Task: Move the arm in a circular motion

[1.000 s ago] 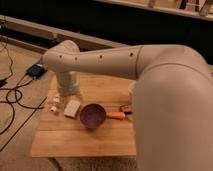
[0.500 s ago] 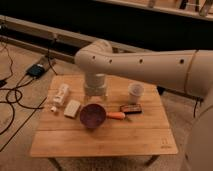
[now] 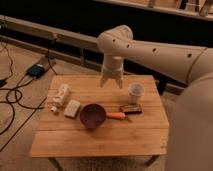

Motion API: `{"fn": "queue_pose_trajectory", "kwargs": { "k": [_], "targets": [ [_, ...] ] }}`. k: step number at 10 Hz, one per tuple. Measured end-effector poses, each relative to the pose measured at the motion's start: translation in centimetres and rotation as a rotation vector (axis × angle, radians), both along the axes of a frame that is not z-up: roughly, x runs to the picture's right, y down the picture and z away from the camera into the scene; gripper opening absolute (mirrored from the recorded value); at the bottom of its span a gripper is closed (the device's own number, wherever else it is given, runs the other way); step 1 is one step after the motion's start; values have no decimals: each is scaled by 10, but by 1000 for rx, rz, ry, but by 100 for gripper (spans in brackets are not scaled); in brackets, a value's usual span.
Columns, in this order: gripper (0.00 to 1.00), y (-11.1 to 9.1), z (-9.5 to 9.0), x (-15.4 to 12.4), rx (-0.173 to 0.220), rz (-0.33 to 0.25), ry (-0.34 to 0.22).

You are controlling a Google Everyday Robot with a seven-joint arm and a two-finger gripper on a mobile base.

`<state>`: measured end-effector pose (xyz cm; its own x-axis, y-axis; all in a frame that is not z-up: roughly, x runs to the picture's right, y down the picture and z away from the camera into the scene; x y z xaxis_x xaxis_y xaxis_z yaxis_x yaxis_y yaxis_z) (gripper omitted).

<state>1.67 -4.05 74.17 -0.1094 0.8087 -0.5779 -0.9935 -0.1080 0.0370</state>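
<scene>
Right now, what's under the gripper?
The gripper hangs over the table's back edge; only bare wood shows below it. The cup stands off to the side. The strip behind the gripper is bare.

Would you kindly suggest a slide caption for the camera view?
Cream-white arm hangs its gripper over the far side of the wooden table.

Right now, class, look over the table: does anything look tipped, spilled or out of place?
The white bottle lies on its side near the wooden table's left edge, unlike the upright white cup. No spill shows. The arm's gripper hangs above the table's back edge, touching nothing.
</scene>
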Motion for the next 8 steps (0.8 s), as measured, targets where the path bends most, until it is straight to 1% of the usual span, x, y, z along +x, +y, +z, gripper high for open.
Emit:
{"fn": "queue_pose_trajectory", "kwargs": {
  "k": [2, 3, 5, 6, 7, 8],
  "targets": [
    [65, -13, 25, -37, -8, -29, -28],
    [65, -17, 38, -64, -17, -58, -52],
    [65, -15, 50, -106, -35, -112, -100],
    [65, -8, 52, -129, -49, -152, -134],
    [65, 6, 50, -152, -69, -205, -178],
    [65, 18, 44, -164, -83, -241, -208]
  ]
}}
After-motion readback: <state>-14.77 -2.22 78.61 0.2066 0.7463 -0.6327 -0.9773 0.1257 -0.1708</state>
